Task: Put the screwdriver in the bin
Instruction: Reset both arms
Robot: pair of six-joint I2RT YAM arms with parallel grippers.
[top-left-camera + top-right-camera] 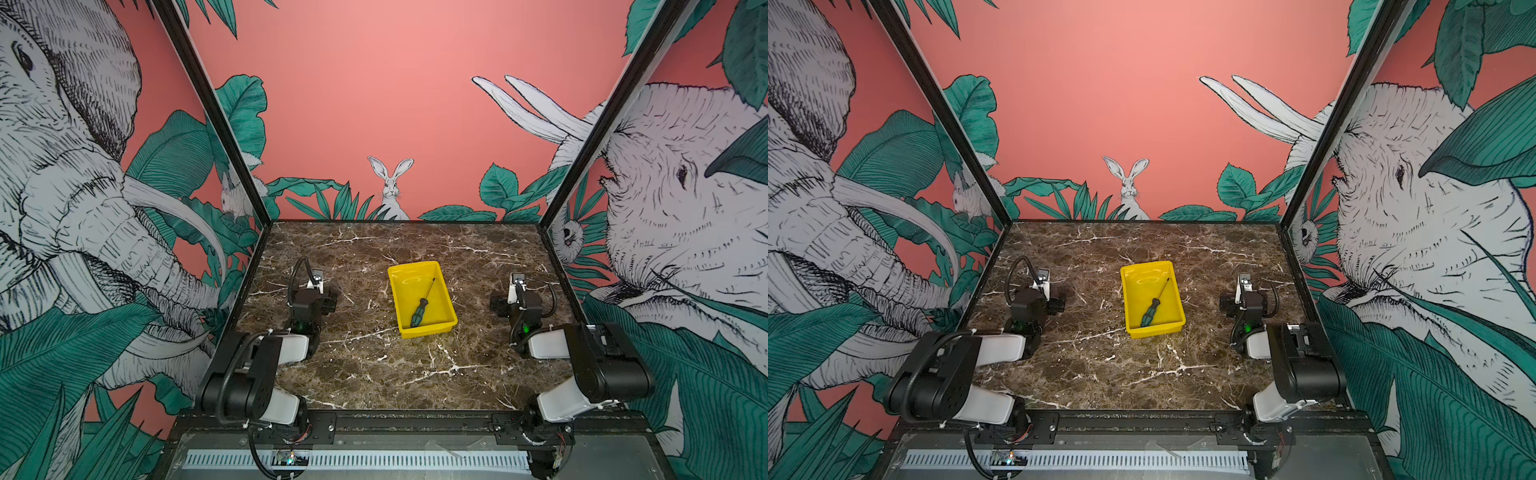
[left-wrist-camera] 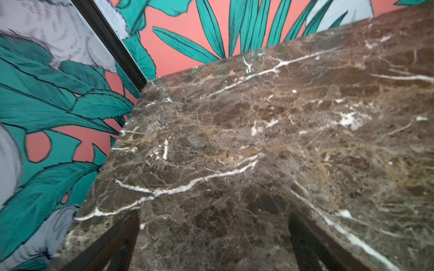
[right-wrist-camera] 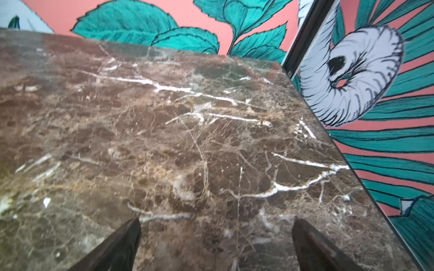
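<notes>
Both wrist views are soft with blur and cut their dark fingers [image 2: 117,241] [image 3: 312,244] off at the picture's edge, neither reaching the bin [image 1: 420,297], in which the screwdriver [image 1: 419,309] tip is too small to read.

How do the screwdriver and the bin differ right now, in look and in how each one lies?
The screwdriver is thin with a green-and-black handle and a dark shaft; the bin is a broad, shallow, bright yellow tray. The screwdriver lies diagonally inside the bin, handle toward the near wall, while the bin rests directly on the marble table. The screwdriver is shorter than the bin's length. Both lie still, away from either arm.
</notes>
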